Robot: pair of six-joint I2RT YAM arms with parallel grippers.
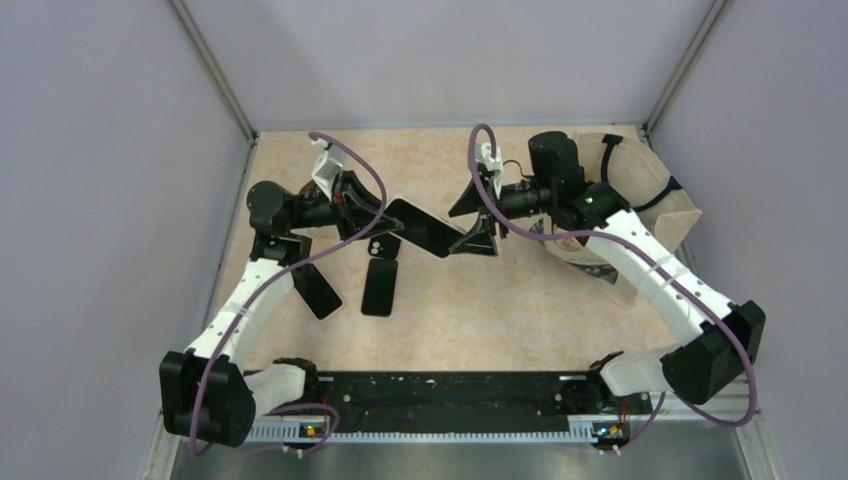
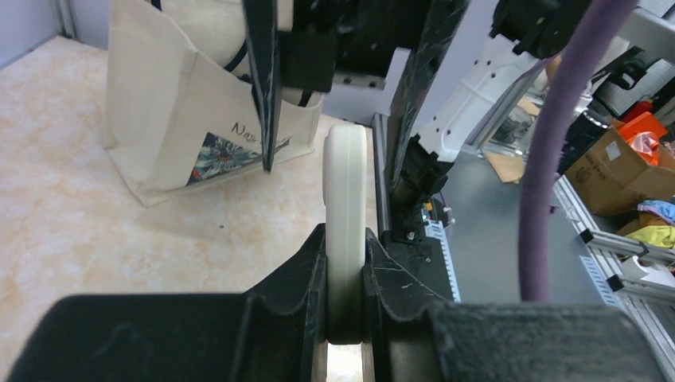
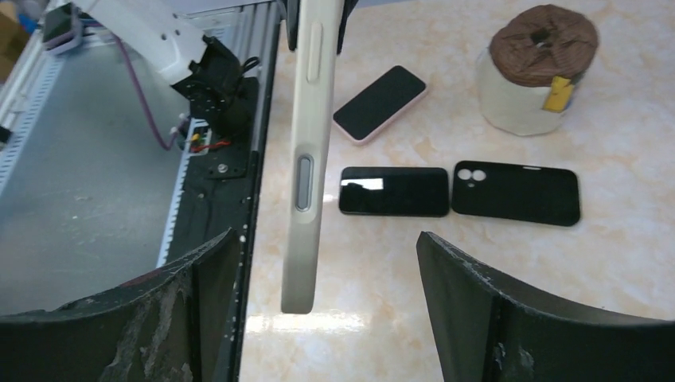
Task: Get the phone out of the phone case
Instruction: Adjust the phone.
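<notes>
Left gripper (image 2: 346,247) up close: claw squeezed tight on white phone case (image 2: 345,183), phone (image 1: 420,228) inside, held up in air so other arm can reach. Next, right gripper (image 3: 326,239): claw wide apart, one finger each side of case, not touching, likely ready to pinch. Farther, on table (image 3: 637,263): black phone (image 3: 394,191), black case (image 3: 516,193), pink-cased phone (image 3: 380,102).

Cream phone case (image 3: 306,119), black phone (image 3: 394,191), pink-edged phone (image 3: 380,103), beige marbled table (image 3: 374,278), purple cable (image 2: 557,143)
</notes>
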